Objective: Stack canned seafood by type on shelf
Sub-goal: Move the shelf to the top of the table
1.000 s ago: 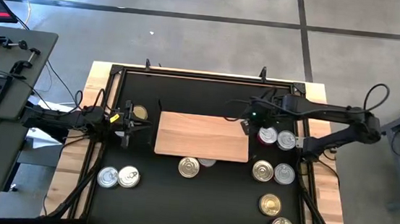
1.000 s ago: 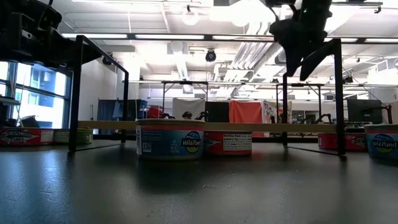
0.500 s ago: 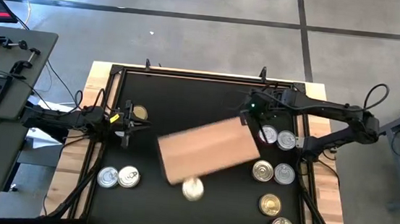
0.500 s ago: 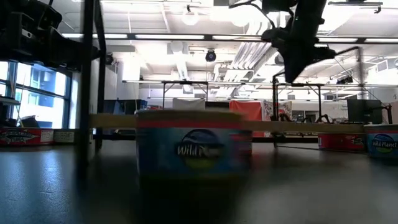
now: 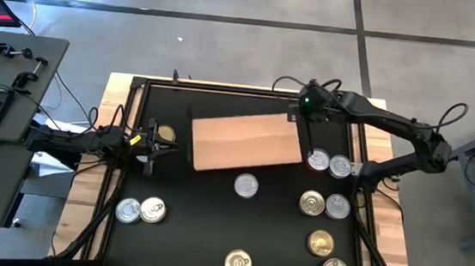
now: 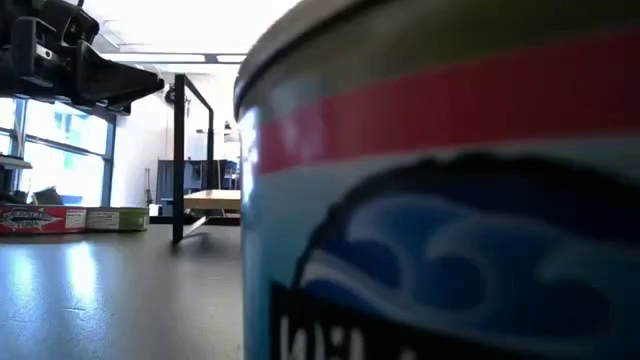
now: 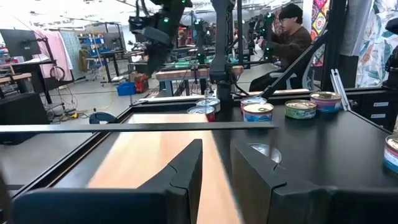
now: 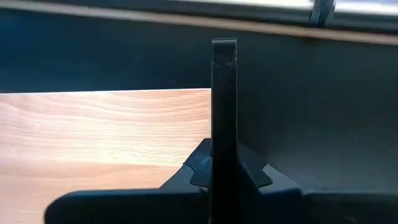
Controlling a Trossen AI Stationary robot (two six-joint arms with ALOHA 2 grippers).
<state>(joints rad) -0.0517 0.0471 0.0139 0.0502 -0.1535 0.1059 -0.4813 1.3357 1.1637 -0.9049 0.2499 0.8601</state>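
- shelf (image 5: 245, 141): light-brown wood grain
- tabletop (image 5: 211, 234): black
- tin (image 5: 238, 264) at six o'clock: gold lid
- nearest tin (image 6: 450, 200): red band, blue wave pattern

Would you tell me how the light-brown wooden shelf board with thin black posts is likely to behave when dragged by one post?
The light-brown wooden shelf board looks rigid, so it should move as one piece. Gripped at one end post by the right gripper, it probably pivots; it already sits askew. Its legs may knock nearby cans.

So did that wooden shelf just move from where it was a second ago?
Yes. The wooden shelf has slid toward the table's far edge and now lies tilted, with the right end effector shut on its post. The silver can it covered now lies bare.
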